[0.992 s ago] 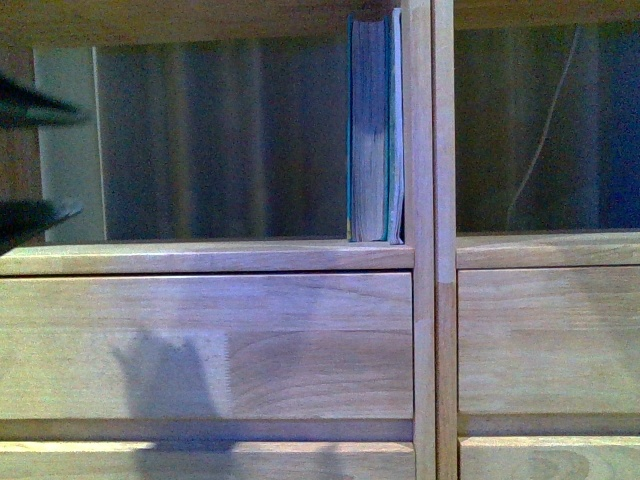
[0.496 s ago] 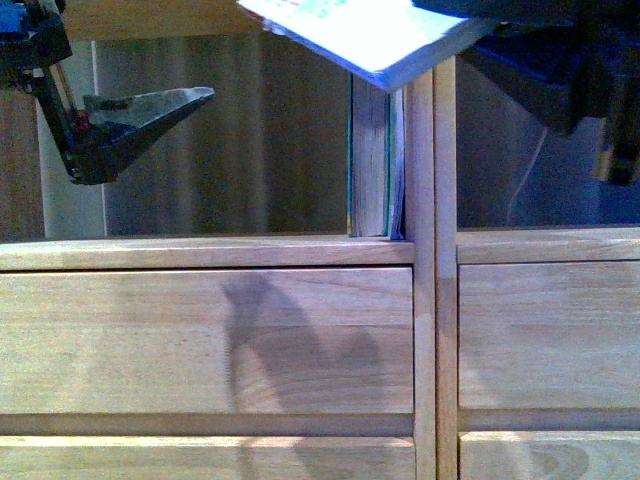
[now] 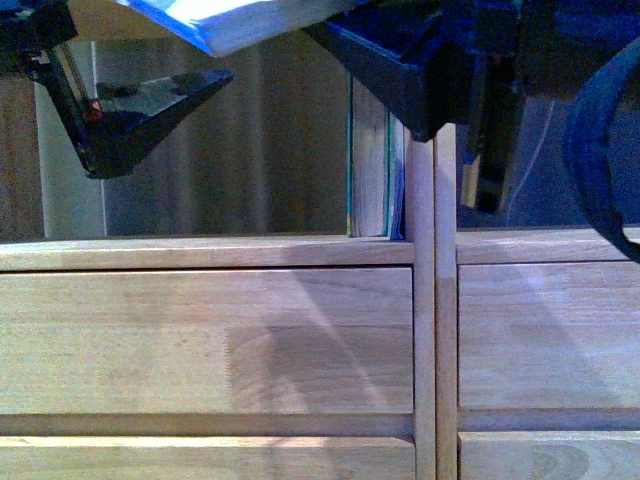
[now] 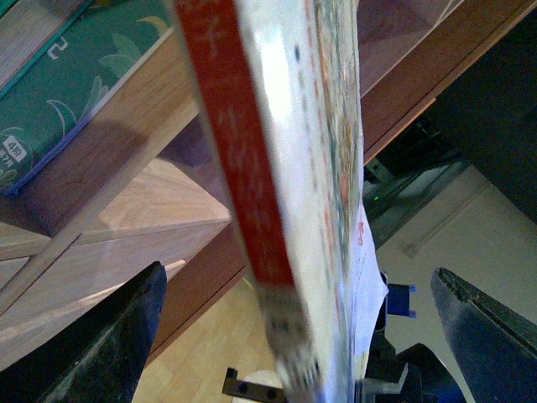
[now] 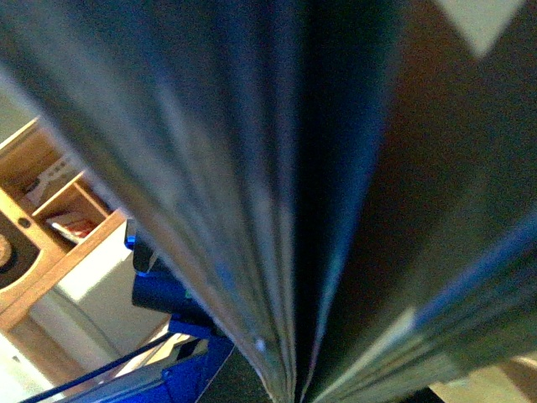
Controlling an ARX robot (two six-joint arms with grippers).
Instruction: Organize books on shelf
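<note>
My right gripper [image 3: 345, 30] is shut on the book [image 3: 230, 25], holding it flat and tilted at the top of the front view, in front of the shelf [image 3: 200, 255]. The book's white spine with red print [image 4: 252, 168] runs between the wide-open fingers [image 4: 109, 344] of my left gripper [image 4: 298, 273], without touching them. In the front view the left gripper [image 3: 205, 55] has its lower finger [image 3: 150, 110] just under the book. Green-covered books [image 3: 372, 170] stand upright at the compartment's right wall; one also shows in the left wrist view [image 4: 67, 101]. The right wrist view is filled by blurred pages [image 5: 252, 168].
A vertical divider [image 3: 432, 300] separates two compartments. Plain drawer fronts [image 3: 200, 340] lie below the shelf board. The left part of the compartment [image 3: 250, 170] holds no books. A thin cable [image 3: 520, 200] hangs behind the right compartment.
The right gripper has carried the book leftward across the top of the view. The left gripper came in from the left edge and now sits under the book's left end.
</note>
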